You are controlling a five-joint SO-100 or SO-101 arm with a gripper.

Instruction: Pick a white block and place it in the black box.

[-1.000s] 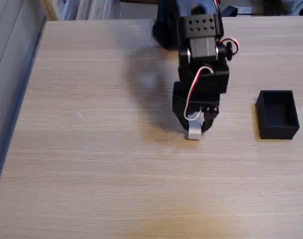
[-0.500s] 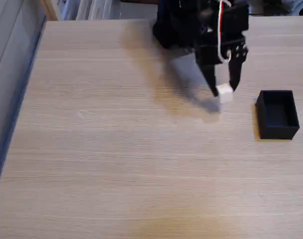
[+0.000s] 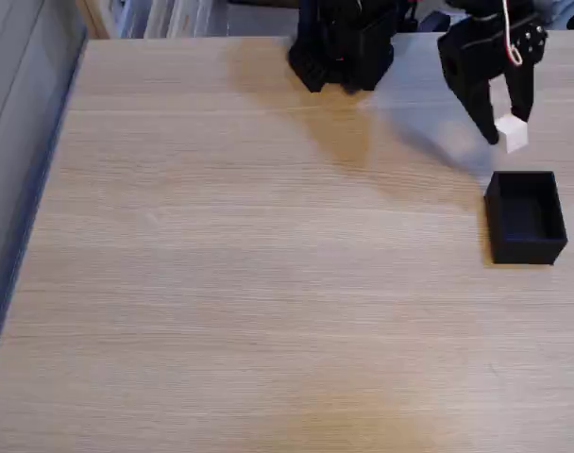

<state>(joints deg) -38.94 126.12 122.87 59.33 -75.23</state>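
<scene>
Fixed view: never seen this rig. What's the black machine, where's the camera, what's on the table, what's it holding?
The black machine at the top is a small robot arm bolted to the far edge of a wooden table. The camera stands still, in front of the table and above it, looking down at an angle. The arm ends in a gripper with two fingers that pinch things. They are closed on a small white block, held off the table. Just below it in the picture, a black box with an open top sits on the table, and nothing shows inside it. The block looks to be near the box's far edge, not yet over the opening.
</scene>
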